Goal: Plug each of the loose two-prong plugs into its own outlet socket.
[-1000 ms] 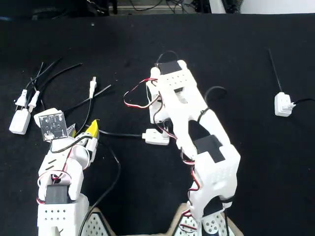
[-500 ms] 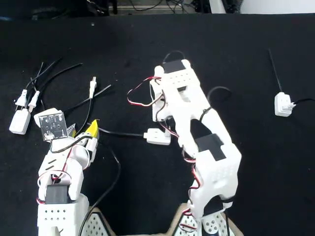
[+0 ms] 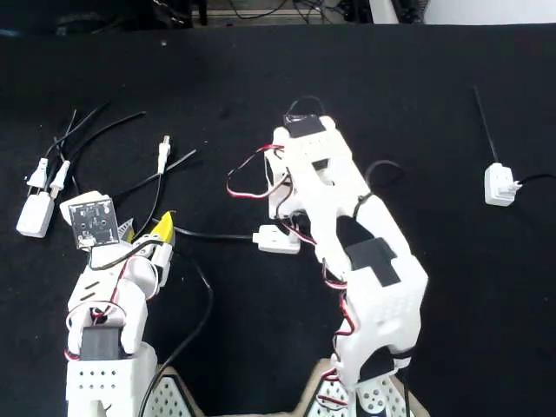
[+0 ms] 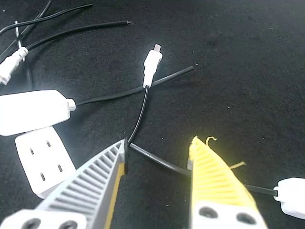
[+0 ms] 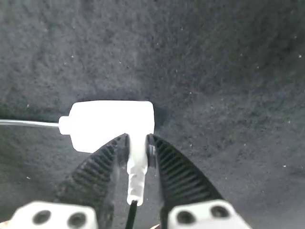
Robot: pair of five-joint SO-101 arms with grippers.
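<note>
The right gripper (image 5: 137,140) is clenched on a small white plug (image 5: 137,174). The long axis of the plug points down to the white outlet (image 5: 112,121), and its front end is at the top face of the outlet. The prongs and the slots are hidden there, so I cannot say if they are lined up; probably the push must go along this same axis. Farther off, the left gripper (image 4: 158,143) stands open over a black cable (image 4: 155,161), and a second plug (image 4: 152,59) lies loose beyond it.
</note>
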